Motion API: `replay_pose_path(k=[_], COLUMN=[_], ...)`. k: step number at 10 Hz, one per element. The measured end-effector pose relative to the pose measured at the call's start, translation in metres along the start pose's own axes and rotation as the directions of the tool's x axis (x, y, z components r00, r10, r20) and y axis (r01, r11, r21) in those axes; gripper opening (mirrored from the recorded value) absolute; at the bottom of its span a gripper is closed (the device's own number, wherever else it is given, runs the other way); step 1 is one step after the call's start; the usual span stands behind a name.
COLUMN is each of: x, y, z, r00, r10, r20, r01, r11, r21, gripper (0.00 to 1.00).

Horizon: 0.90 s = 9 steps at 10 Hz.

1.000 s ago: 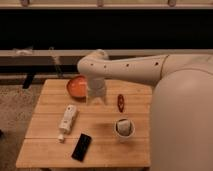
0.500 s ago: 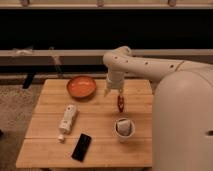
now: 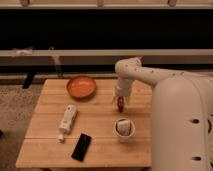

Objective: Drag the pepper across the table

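The pepper (image 3: pixel 120 105) is a small dark red-orange chili lying on the light wooden table (image 3: pixel 100 117), right of the middle. My gripper (image 3: pixel 120 99) hangs from the white arm and comes down toward the pepper, hiding its upper end. The arm reaches in from the right, over the table's right side.
A round orange bowl (image 3: pixel 81 86) sits at the back left. A white bottle (image 3: pixel 67 120) lies on its side at the left. A black phone (image 3: pixel 82 146) lies near the front edge. A white cup (image 3: pixel 124 129) stands just in front of the pepper.
The arm has swung from over the orange bowl to the right and down toward the pepper. The bowl is now fully in view.
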Motion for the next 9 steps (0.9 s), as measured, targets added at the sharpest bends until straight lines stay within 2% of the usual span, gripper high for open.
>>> replay_pose_path(k=[2,4,8,9], x=[-0.003,-0.008,-0.013,-0.013], y=[0.004,0.001,-0.005,-0.006], z=[0.018,0.028,0.037,0.039], r00=[0.999,0.999,0.998,0.997], r10=[0.001,0.013,0.026,0.025], r20=[-0.034,-0.052,-0.065,-0.067], r01=[-0.001,-0.012,-0.025,-0.023], r11=[1.0,1.0,1.0,0.999], r21=[0.001,0.007,0.017,0.022], gripper=[0.65,0.65,0.65,0.61])
